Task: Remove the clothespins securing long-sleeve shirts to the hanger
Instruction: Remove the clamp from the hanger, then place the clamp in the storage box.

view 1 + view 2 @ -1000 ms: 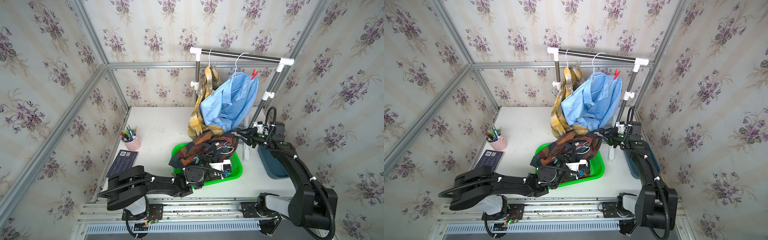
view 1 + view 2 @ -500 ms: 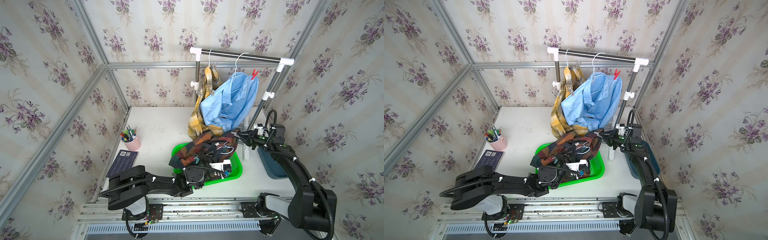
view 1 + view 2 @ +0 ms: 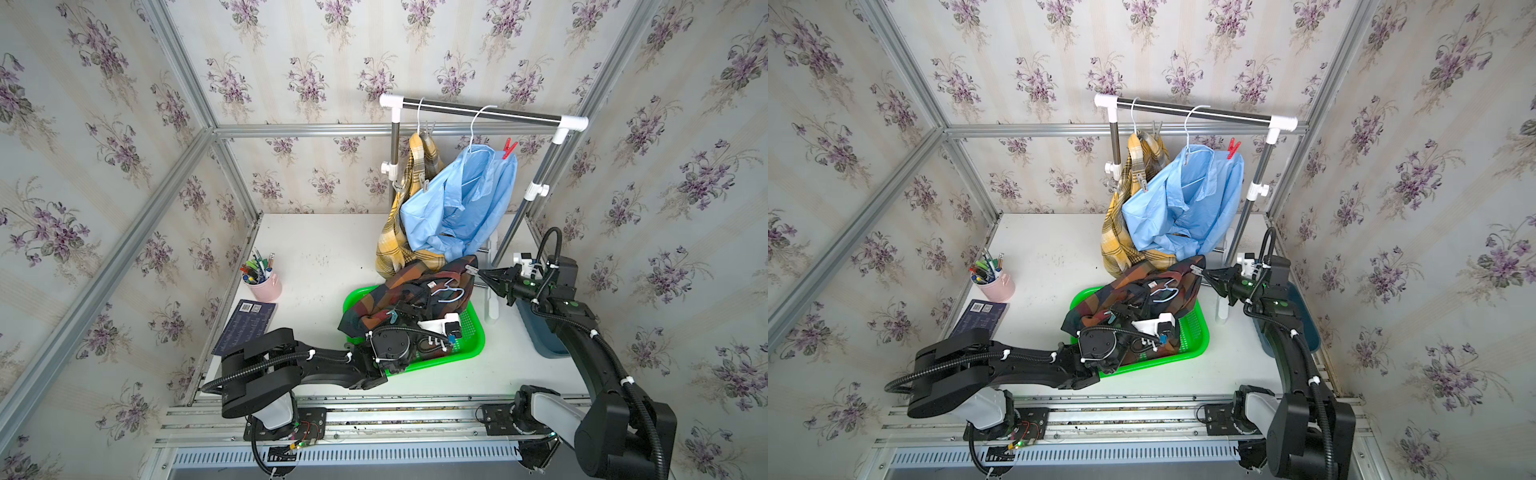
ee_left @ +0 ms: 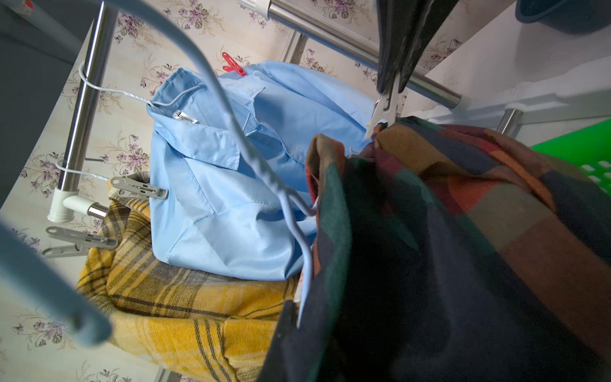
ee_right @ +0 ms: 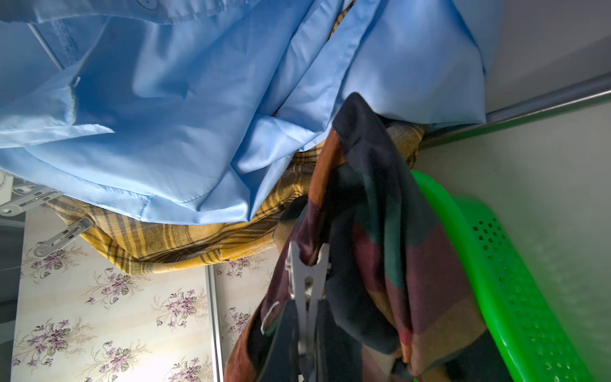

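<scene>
Bare white tabletop (image 3: 324, 257) lies open between the pink pen cup (image 3: 266, 287) at the left edge and the green perforated plastic basket (image 3: 471, 332). There the left gripper (image 3: 397, 312) sits closed, buried in the dark navy-red-orange check shirt (image 3: 401, 291). At the shirt's right tip, the right gripper (image 3: 482, 273) pinches a pale grey plastic clothespin (image 5: 305, 281) set on the cloth.

right tool (image 5: 305, 319) pinches a grey clothespin (image 5: 306, 291) clipped on the dark check shirt (image 5: 373, 215).

Grey clothespin (image 5: 306, 281) on dark check shirt (image 5: 380, 251), red clothespin (image 3: 508, 148) on blue shirt (image 3: 461, 199)
</scene>
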